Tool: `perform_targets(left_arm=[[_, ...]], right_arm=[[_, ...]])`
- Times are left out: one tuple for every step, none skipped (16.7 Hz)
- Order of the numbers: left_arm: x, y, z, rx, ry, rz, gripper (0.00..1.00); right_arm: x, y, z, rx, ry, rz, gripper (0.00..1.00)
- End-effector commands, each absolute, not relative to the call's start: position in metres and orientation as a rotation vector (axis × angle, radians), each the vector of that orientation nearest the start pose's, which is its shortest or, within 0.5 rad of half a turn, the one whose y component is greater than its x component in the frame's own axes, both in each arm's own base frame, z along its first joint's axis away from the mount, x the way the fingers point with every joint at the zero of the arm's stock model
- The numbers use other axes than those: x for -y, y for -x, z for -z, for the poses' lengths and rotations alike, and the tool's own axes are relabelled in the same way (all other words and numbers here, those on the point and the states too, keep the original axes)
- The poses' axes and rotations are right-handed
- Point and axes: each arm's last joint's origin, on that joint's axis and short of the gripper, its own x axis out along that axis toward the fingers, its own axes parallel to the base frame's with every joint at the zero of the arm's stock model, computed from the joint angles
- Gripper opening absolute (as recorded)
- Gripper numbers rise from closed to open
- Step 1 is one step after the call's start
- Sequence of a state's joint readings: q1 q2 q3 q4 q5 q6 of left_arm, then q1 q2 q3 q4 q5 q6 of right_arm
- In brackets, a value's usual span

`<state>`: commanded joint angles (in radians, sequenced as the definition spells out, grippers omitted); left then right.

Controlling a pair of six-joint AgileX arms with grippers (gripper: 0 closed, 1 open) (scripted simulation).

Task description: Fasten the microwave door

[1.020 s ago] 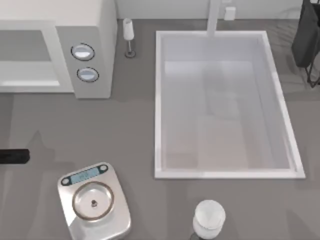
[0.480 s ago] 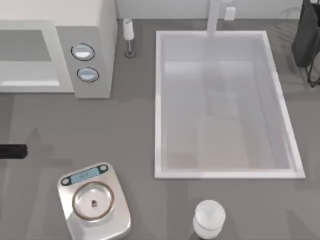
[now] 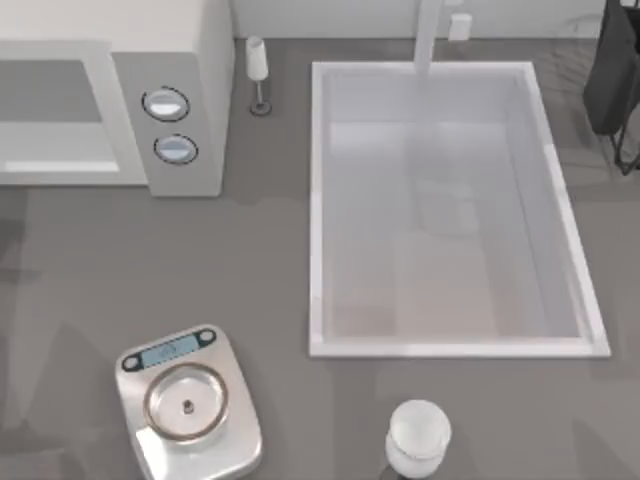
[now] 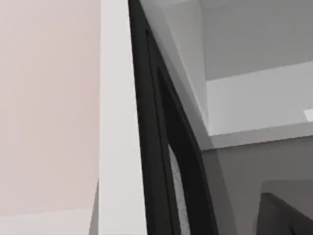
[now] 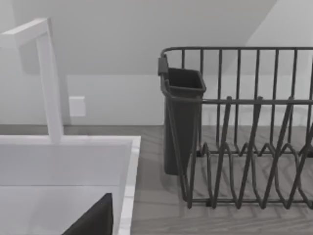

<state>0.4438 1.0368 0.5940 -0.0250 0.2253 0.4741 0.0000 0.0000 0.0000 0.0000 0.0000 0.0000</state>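
Left gripper (image 4: 281,215): a dark part of it sits at the edge of my left wrist view. I cannot tell whether it is open or closed. It is close up against the microwave door.
Right gripper (image 5: 95,220): a dark wedge of it shows in my right wrist view, over the sink's near side. I cannot tell its state either.
Microwave door (image 3: 60,110): at the far left of the table. It stands swung open, out of the top view. My left wrist view shows its pale frame, a dark edge beside that, and a sliver of speckled mesh.
Jar (image 3: 418,436): a pale round thing at the table's near edge, just in front of the sink.
Kitchen scale (image 3: 190,408): silver with a round pan, near left, well apart from the microwave's front.
Sink (image 3: 316,200): a big pale basin taking up the table's middle and right.
Microwave (image 3: 205,60): an off-white box at far left, with two round knobs (image 3: 167,104) on its grey panel.
Glass (image 3: 258,70): a small stemmed one, upright, between the microwave and the sink's far corner.
Faucet (image 5: 49,78): a white post at the sink's far rim.
Dish rack (image 5: 254,147): dark wire, at far right beside the sink, with a dark cutlery cup (image 5: 182,122) hung on its end.
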Motion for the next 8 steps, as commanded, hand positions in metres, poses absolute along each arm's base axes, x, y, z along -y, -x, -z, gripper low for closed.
perform_targets(left_arm=[[-0.116, -0.211, -0.237, -0.547, -0.3, -0.121, 0.0], [-0.143, -0.212, -0.241, -0.606, -0.285, -0.127, 0.0], [-0.168, -0.212, -0.245, -0.656, -0.261, -0.127, 0.0], [-0.192, -0.209, -0.246, -0.699, -0.231, -0.118, 0.0], [-0.213, -0.206, -0.247, -0.732, -0.195, -0.105, 0.0], [-0.231, -0.202, -0.247, -0.756, -0.158, -0.087, 0.0], [-0.247, -0.198, -0.247, -0.771, -0.122, -0.068, 0.0], [-0.259, -0.195, -0.247, -0.779, -0.088, -0.049, 0.0]], right_arm=[[0.001, -0.106, -0.16, 0.0, 0.0, 0.0, 1.0], [0.001, -0.106, -0.16, 0.0, 0.0, 0.0, 1.0], [0.001, -0.106, -0.16, 0.0, 0.0, 0.0, 1.0], [0.001, -0.106, -0.16, 0.0, 0.0, 0.0, 1.0], [0.001, -0.106, -0.16, 0.0, 0.0, 0.0, 1.0], [0.001, -0.106, -0.16, 0.0, 0.0, 0.0, 1.0], [0.001, -0.106, -0.16, 0.0, 0.0, 0.0, 1.0], [0.001, -0.106, -0.16, 0.0, 0.0, 0.0, 1.0]])
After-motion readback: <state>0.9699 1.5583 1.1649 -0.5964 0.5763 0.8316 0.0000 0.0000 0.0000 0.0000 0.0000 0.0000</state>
